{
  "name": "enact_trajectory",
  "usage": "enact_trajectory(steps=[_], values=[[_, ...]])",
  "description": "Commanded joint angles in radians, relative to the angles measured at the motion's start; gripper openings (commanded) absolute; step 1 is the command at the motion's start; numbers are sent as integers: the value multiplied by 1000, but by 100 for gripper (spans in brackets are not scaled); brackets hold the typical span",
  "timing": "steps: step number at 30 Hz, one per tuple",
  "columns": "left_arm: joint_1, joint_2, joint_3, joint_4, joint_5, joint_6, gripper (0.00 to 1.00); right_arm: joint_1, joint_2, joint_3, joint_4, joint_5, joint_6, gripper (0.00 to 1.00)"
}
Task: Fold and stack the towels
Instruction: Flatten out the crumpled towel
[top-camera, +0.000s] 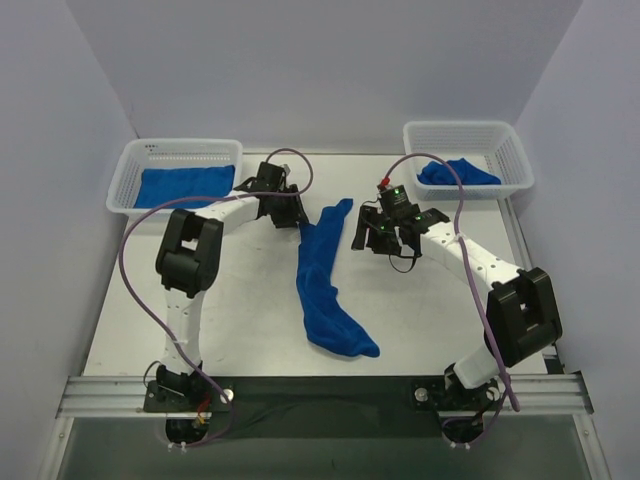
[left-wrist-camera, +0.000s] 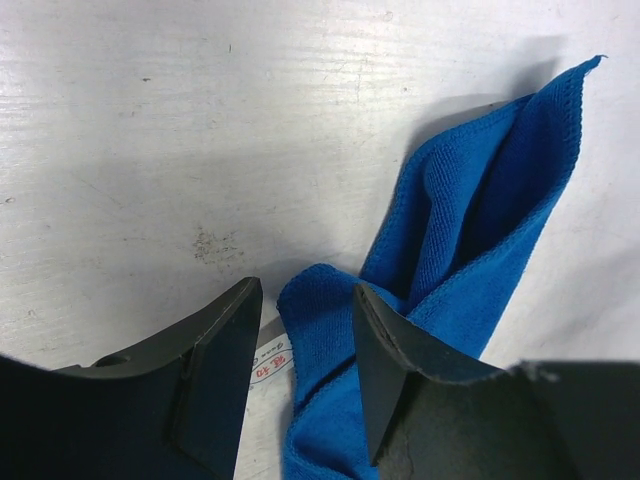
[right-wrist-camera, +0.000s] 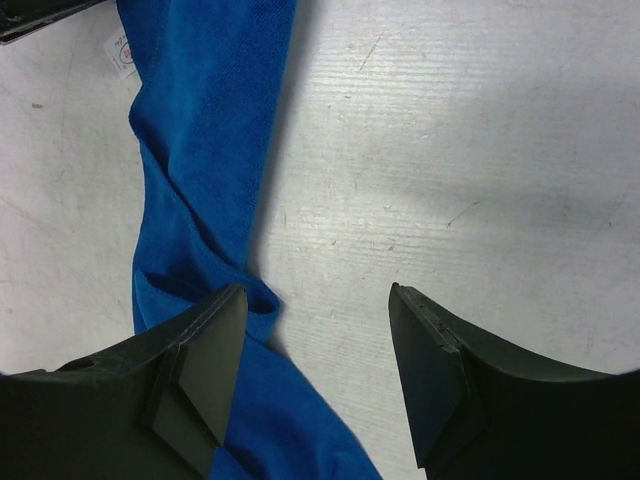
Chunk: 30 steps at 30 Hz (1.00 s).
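Observation:
One royal-blue towel (top-camera: 322, 285) lies on the table as a long crumpled strip between the two arms. My left gripper (top-camera: 285, 217) is low at the strip's far end. In the left wrist view the towel (left-wrist-camera: 470, 220) has a rounded fold between the parted fingers, and my left gripper (left-wrist-camera: 305, 290) is open, not pinching it. My right gripper (top-camera: 372, 240) hovers open just right of the strip. In the right wrist view my right gripper (right-wrist-camera: 316, 290) has bare table in its gap, with its left finger over the towel (right-wrist-camera: 210, 120). Two more towels sit in baskets.
A white mesh basket (top-camera: 130, 165) at the back left holds a flat folded towel (top-camera: 185, 185). Another basket (top-camera: 510, 150) at the back right holds a bunched towel (top-camera: 458, 173). A white label (left-wrist-camera: 268, 362) shows at the towel's edge. Walls close in on three sides.

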Motion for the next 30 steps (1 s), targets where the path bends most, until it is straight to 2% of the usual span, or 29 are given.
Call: enact_trajectory(steps=[1,12,20,23,25,28,29,30], values=[[10,-4,-29,15,32,-29,53,3,-22,-7,0,20,-10,59],[23,-1,-72,59,100,-63,49,3,-17,-14,3,32,-13,59],[30,-10,-85,76,112,-68,35,1,-13,-12,7,43,-16,59],[34,-27,-101,82,111,-62,24,1,-2,2,9,44,-16,59],[39,-41,-108,81,109,-56,24,-3,15,31,10,47,-16,59],[45,-61,-117,78,117,-39,13,-12,50,94,10,63,1,59],[45,-66,-118,76,120,-26,6,-12,61,111,10,75,10,59],[45,-73,-117,71,120,-22,4,-14,73,132,9,82,28,59]])
